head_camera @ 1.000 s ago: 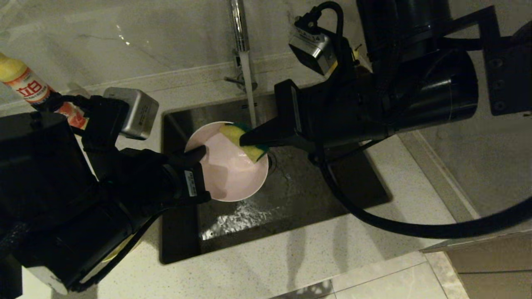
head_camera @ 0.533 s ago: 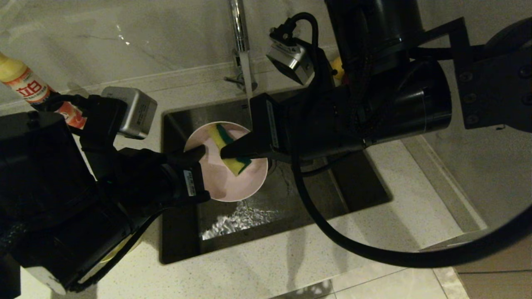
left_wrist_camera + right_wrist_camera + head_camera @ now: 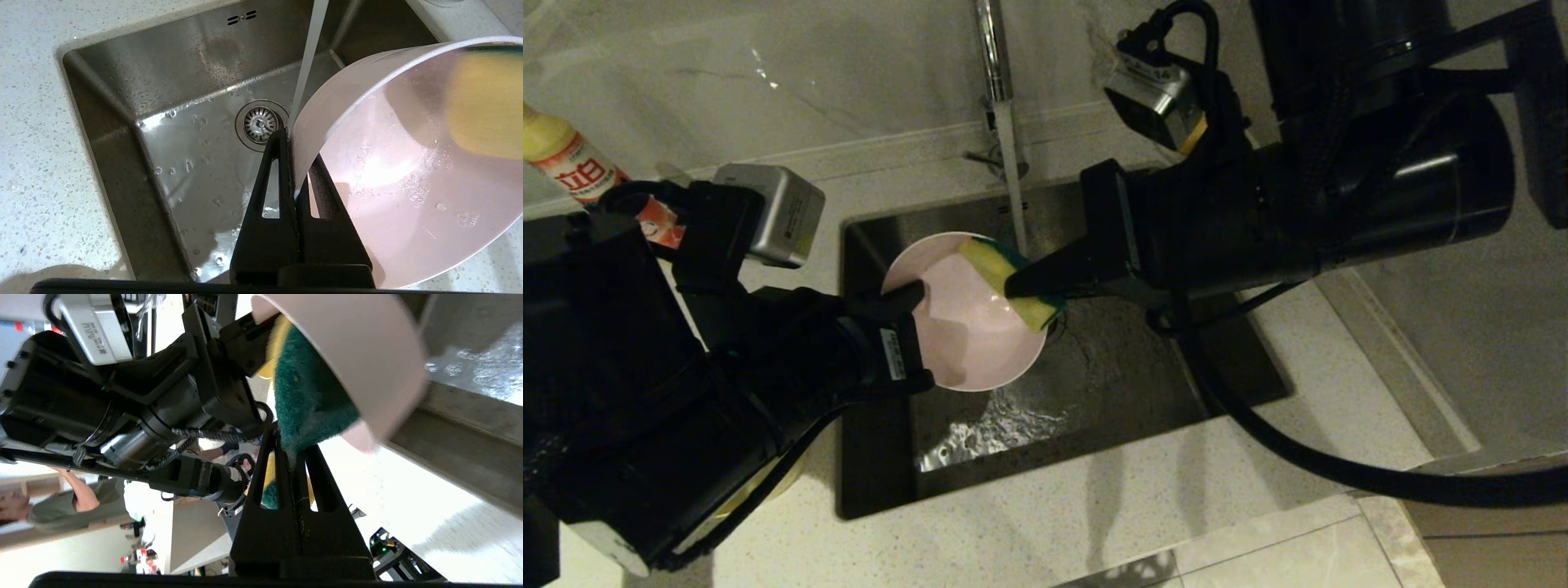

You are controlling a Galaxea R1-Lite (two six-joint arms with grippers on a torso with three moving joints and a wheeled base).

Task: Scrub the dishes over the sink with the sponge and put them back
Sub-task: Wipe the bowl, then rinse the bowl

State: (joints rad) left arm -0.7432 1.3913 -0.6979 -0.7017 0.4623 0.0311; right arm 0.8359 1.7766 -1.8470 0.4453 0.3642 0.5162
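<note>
A pale pink bowl (image 3: 964, 331) (image 3: 408, 183) (image 3: 359, 347) hangs tilted over the steel sink (image 3: 1143, 367) (image 3: 163, 94). My left gripper (image 3: 915, 298) (image 3: 292, 139) is shut on its left rim, one finger inside and one outside. The sponge (image 3: 992, 261) (image 3: 486, 110) (image 3: 310, 388), yellow with a green scouring face, presses against the bowl's inner wall at its far right rim. My right gripper (image 3: 1013, 286) (image 3: 290, 441) is shut on the sponge. No other dishes are clearly in view.
A chrome tap (image 3: 992, 49) runs a thin stream of water (image 3: 1013, 180) (image 3: 306, 61) into the sink just behind the bowl, above the drain strainer (image 3: 259, 124). A detergent bottle (image 3: 580, 167) stands at the back left. Speckled countertop (image 3: 1094, 523) surrounds the basin.
The right gripper swept the sponge left across the bowl's inside, then back right to the far rim. The left gripper and bowl stayed almost still.
</note>
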